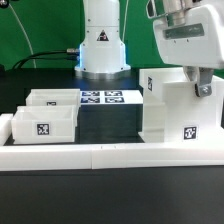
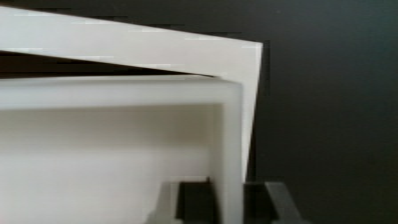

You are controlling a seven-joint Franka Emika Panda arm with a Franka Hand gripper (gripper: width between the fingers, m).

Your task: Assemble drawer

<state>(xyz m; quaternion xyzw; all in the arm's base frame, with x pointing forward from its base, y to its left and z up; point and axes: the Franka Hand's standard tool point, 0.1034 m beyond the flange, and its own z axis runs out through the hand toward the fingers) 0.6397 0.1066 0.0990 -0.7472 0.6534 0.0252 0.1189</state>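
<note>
- My gripper (image 1: 203, 88) is pinched narrow on a thin upper wall of the drawer's housing (image 1: 172, 108). In the wrist view the white wall edge runs straight down between my two dark fingers (image 2: 192, 203), so I judge that I hold the wall itself, near one corner.
- The housing stands on the table at the exterior view's right, just behind the long border block (image 1: 110, 152), with its tag facing that camera.
- The two small boxes (image 1: 48, 115) sit at the exterior view's left, well apart from the housing, with the marker board (image 1: 100, 98) between them.
- The step in hand looks like moving or turning the housing so that its opening can take the boxes.
- To do it well, I need a square grip. The wall is thin and my hold is off-centre, so a fast swing could twist the housing in my jaws.
- I should lift only just clear of the table, move slowly, and set it down flat without nudging the border block.
</note>
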